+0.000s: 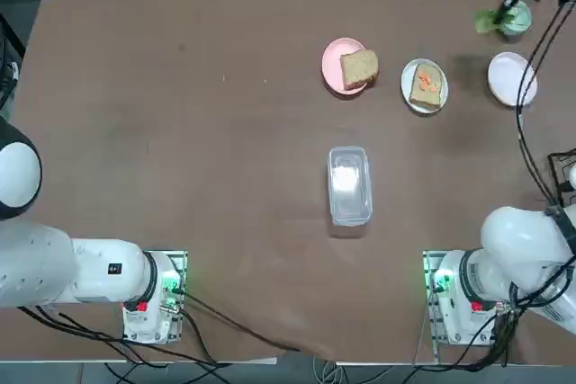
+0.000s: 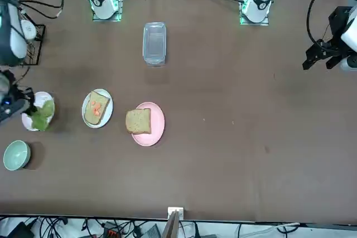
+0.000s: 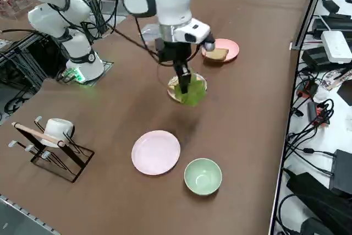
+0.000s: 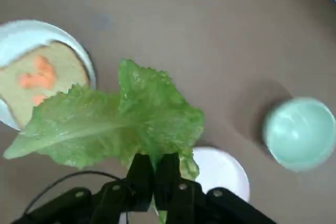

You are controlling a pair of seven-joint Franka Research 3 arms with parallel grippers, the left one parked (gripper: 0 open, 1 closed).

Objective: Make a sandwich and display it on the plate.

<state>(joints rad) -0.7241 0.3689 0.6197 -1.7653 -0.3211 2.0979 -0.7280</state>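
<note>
Seen from overhead, the right gripper (image 4: 154, 174) hangs above the table's far right, near two o'clock, its fingers pinched on the frilly end of a lettuce leaf (image 4: 121, 124) so the leaf dangles free for carrying. Beneath it lies an empty white plate (image 1: 511, 78), with a pale-green bowl (image 3: 203, 176) just beyond. The plate (image 1: 424, 85) for the sandwich sits just left, at one o'clock, holding a bread slice (image 1: 427, 86) with orange bits, likely the leaf's destination. A second slice (image 1: 359, 67) waits on a pink plate (image 1: 335, 58) at twelve.
</note>
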